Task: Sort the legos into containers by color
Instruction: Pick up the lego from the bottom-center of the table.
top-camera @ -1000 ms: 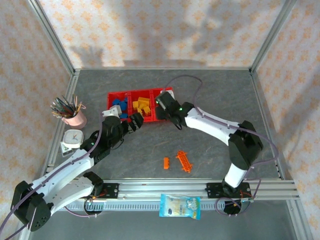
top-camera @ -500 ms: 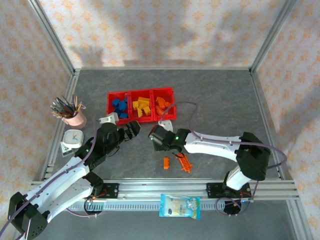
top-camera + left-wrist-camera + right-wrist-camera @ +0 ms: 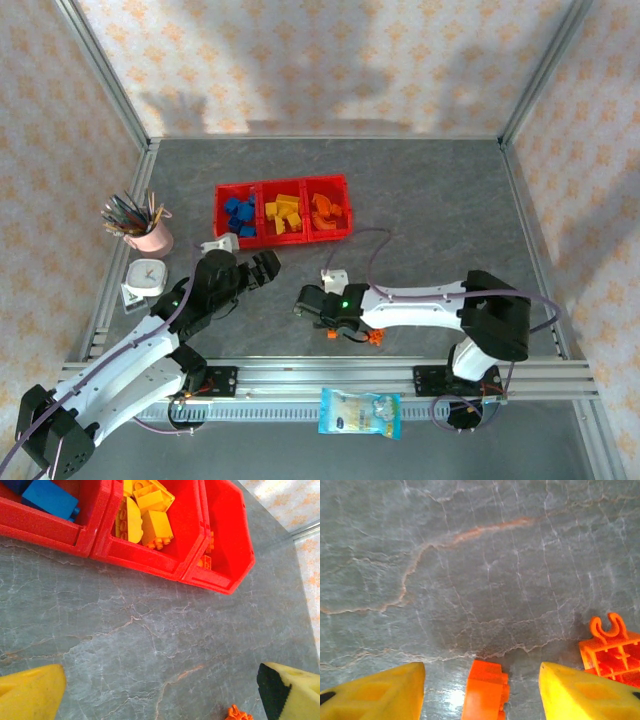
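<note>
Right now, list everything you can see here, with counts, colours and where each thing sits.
containers: three joined, red, far middle of table
blue legos: several, blue, left bin
yellow legos: several, yellow, middle bin
orange legos: several, orange, right bin
small orange brick: one, orange, loose, near side
ladder-like orange piece: one, orange, beside that brick
pen cup: one, pink, left edge
clock: one, white, beside the cup
packet: one, pale blue, near edge
left gripper: one, yellow, open, near the bins
right gripper: one, yellow, open, straddling that brick
</note>
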You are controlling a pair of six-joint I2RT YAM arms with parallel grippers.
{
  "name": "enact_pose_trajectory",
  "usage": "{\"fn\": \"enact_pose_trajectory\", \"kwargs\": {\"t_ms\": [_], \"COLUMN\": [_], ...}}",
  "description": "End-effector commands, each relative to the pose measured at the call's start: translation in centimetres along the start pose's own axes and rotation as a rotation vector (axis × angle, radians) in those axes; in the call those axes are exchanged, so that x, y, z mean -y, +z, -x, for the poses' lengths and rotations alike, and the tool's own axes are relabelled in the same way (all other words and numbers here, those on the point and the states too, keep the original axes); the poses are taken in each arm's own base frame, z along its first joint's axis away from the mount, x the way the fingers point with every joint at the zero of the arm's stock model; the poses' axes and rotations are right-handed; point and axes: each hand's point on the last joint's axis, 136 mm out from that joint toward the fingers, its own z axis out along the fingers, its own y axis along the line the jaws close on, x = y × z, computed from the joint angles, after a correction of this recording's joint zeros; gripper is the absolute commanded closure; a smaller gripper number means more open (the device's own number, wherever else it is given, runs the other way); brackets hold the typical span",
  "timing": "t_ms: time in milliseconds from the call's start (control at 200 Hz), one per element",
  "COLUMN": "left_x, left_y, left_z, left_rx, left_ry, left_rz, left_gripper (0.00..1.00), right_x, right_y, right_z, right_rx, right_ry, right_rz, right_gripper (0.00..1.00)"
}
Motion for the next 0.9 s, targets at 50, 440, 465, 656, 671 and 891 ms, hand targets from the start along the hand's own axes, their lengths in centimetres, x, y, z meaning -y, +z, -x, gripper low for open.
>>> {"fn": "enact_pose_trajectory", "kwargs": {"t_ms": [50,440,465,656,671,891], "left_x": [-0.7,-0.6,-0.7,-0.2,-0.2,1.0], "left_y": [0.2,0.3,0.4,0.2,0.2,-0.3], "left_z": [-0.6,-0.5,-0.6,-0.1,-0.1,2.1], "left_rx": [-0.02,-0.02,-0.021,-0.008,-0.007,0.066], "left_ry": [-0.004,-0.004,-0.004,0.0,0.001,0.012], "left_rz": [0.011,0.014,0.014,0.006,0.006,-0.003], "left_gripper": [0.01,0.01,0.01,0.01,0.01,0.01], "right_x": [-0.1,-0.6,-0.6,-1.3,-1.4,-2.0], "right_y": [1.0,1.9,1.9,0.4,0.2,-2.5], "right_z": [-1.1,-1.0,-0.9,1.2,1.4,7.2], "right_rx": [-0.012,-0.001,0.003,0.077,0.086,0.214], "right_ry": [0.03,-0.002,-0.003,-0.014,-0.013,-0.023], "right_rz": [0.013,0.011,0.013,0.027,0.028,0.052], "right_gripper": [0.49,0.71,0.72,0.79,0.79,0.79]}}
